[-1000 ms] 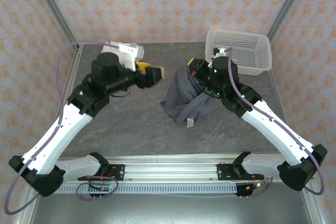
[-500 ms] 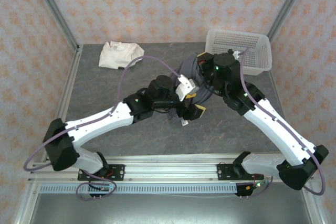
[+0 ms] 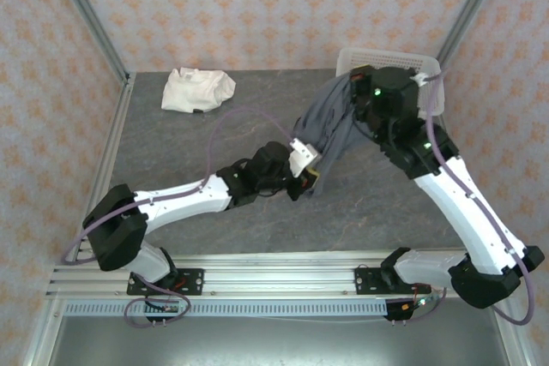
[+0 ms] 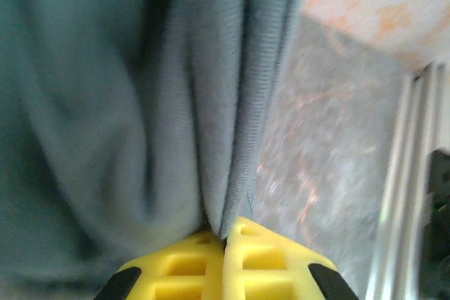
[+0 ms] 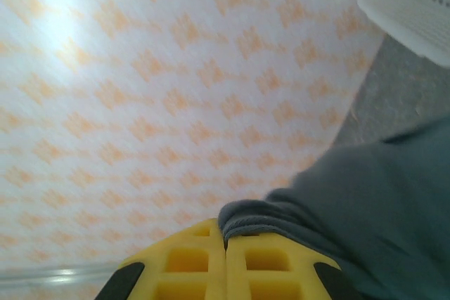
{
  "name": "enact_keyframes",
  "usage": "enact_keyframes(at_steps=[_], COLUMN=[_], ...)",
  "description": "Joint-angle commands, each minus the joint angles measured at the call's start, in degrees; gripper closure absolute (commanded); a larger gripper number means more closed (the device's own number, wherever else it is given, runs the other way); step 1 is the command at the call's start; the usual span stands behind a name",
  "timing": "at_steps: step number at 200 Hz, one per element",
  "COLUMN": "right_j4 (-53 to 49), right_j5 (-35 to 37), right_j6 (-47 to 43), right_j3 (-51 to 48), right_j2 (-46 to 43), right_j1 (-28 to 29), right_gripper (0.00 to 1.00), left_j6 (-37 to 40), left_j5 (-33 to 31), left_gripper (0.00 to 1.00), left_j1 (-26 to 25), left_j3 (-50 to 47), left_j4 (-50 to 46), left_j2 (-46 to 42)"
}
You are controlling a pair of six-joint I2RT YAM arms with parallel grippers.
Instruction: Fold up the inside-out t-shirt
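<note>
Below, mottled grey table (image 3: 214,229) (orange-patterned walls (image 3: 257,6))

The t-shirt (image 3: 330,126) spans from the right gripper (image 3: 354,85), far right before the basket (image 3: 347,59), to the left gripper (image 3: 309,179), nearer, centre. Another garment (image 3: 197,89) lies far left on the table (image 3: 180,147).

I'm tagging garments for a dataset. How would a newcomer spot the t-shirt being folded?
Find the white mesh basket at far right. Beside it, a dark slate-grey t-shirt is stretched between the left arm's fingers and the right arm's fingers. Unlike the small cream-white garment crumpled at far left, it is large, dark and held.
</note>
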Motion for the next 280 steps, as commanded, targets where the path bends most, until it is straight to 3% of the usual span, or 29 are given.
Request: enact_keyframes(at_steps=[1,20,47,54,64,71,76,83,98,116,127,145,155,167,185,204,215,242,262,280], right_j4=[0.6,0.9,2.7,4.8,5.9,5.7,5.3,4.5,6.6,14.1,10.4,-4.0,-7.1,-5.7,4.0,0.5,-2.2,-5.9,-4.9,-4.2], right_j5=[1.0,-1.9,-6.5,-9.6,-13.8,-16.7,-18.8,-21.9,-30.7,-50.6,-54.9,-46.3,-42.3,-40.5,-43.0,-42.6,-39.3,-19.1,-15.9,-17.2], right_j6=[1.7,1.0,-2.5,-3.7,-5.0,-6.6,-8.1,-9.6,-13.4,-22.2,-27.8,-38.1,-40.4,-38.6,-35.7,-40.3,-40.7,-36.3,-31.8,-35.0], right_j3=[8.1,13.4,16.1,15.4,15.3,15.7,16.1,16.5,15.4,13.5,13.4,10.8,5.1,-4.7,-18.5,-18.1,-17.4,-23.1,-30.6,-30.7], right_j2=[-0.9,1.0,2.6,3.1,4.1,5.1,5.8,6.7,8.3,10.9,12.0,11.9,11.0,9.4,8.1,10.6,9.6,-1.2,-6.5,-2.9], right_j1=[-6.0,-9.5,-9.9,-9.9,-9.9,-9.9,-9.9,-9.9,-9.9,-8.7,-6.4,-1.0,2.4,5.0,11.0,16.2,16.1,11.5,4.2,3.5], right_gripper=[1.00,1.00,1.00,1.00,1.00,1.00,1.00,1.00,1.00,1.00,1.00,1.00,1.00,1.00,1.00,0.67,0.57,0.17,0.20,0.24], left_j6=[-1.1,-5.5,-11.3,-11.7,-11.5,-11.4,-11.1,-10.3,-8.2,-6.1,-6.7,-11.3,-14.7,-18.0,-18.5,-17.1,-16.9,-15.3,-13.5,-12.2], left_j5=[-13.7,-22.6,-22.6,-21.7,-20.8,-20.0,-19.5,-18.8,-16.6,-9.6,-7.1,-8.8,-9.8,-8.7,-6.0,-5.1,-4.8,-2.1,0.3,0.0], left_gripper=[1.00,1.00,1.00,0.83,0.41,0.17,0.07,0.01,0.00,0.00,0.00,0.01,0.01,0.02,0.04,0.05,0.06,0.06,0.07,0.10], left_j1=[-0.1,2.1,6.9,7.5,7.8,8.3,8.6,9.2,10.7,12.5,13.5,16.5,19.1,22.7,26.0,27.2,27.7,28.0,26.8,24.8], left_j3=[-6.2,-8.7,-12.8,-12.9,-12.1,-10.8,-9.4,-7.3,-1.0,8.5,14.8,23.1,24.5,23.4,21.0,18.8,17.4,17.5,17.5,17.1], left_j4=[-7.9,-14.5,-12.7,-12.0,-11.9,-12.5,-13.0,-13.9,-16.9,-20.7,-24.1,-30.3,-31.8,-32.3,-34.0,-37.6,-39.2,-45.9,-48.5,-48.7], left_j2=[-3.7,-4.3,-7.3,-9.0,-12.4,-15.1,-17.2,-19.7,-23.5,-23.1,-21.1,-18.2,-18.2,-19.0,-19.1,-17.6,-16.3,-11.0,-6.1,-2.6])
